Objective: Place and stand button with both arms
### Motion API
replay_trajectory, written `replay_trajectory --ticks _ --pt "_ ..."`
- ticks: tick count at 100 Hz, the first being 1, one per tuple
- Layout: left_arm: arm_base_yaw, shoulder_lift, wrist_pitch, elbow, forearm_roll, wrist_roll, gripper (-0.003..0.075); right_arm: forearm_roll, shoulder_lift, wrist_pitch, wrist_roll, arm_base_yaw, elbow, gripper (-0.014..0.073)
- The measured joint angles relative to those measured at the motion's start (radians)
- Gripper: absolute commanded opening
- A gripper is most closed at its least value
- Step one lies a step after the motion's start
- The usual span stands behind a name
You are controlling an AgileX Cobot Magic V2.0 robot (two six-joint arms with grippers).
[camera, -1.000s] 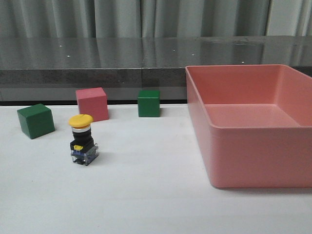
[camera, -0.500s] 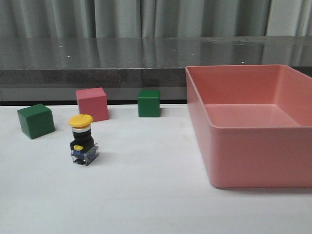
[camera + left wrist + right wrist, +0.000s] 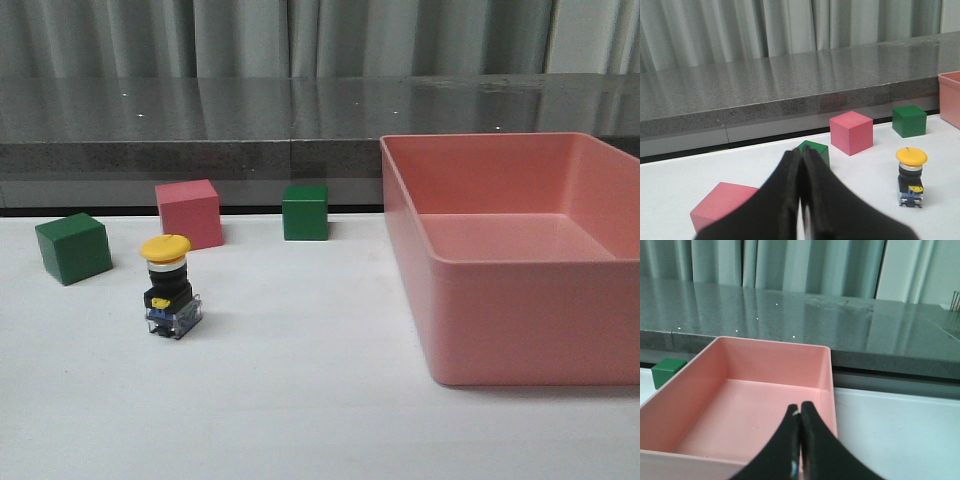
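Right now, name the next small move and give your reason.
Probably none beyond keeping both arms back: the button already stands upright on the table, cap up, untouched. The left gripper and right gripper are shut and empty.

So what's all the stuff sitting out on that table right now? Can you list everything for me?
button: one, yellow cap on a black body, standing upright on the left part of the table
green cubes: two, one at the far left, one near the middle at the back
pink cubes: two, one behind the button, one seen only by the left wrist camera, near the left gripper
pink bin: one, on the right, nothing in it
table: one, white
grey ledge: one, behind the table
left gripper: black, shut, holding nothing
right gripper: black, shut, in front of the bin
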Motion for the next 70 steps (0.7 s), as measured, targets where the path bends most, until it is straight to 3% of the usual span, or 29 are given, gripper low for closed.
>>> replay_trajectory --ticks 15,70 --pt "0.000 0.000 0.000 0.000 0.000 0.000 -0.0020 -0.004 -0.079 -0.038 0.017 0.009 0.080 -0.0062" --pt "0.000 0.000 0.000 0.000 0.000 0.000 -0.0020 -0.004 -0.084 -0.019 0.024 0.009 0.083 -0.0062"
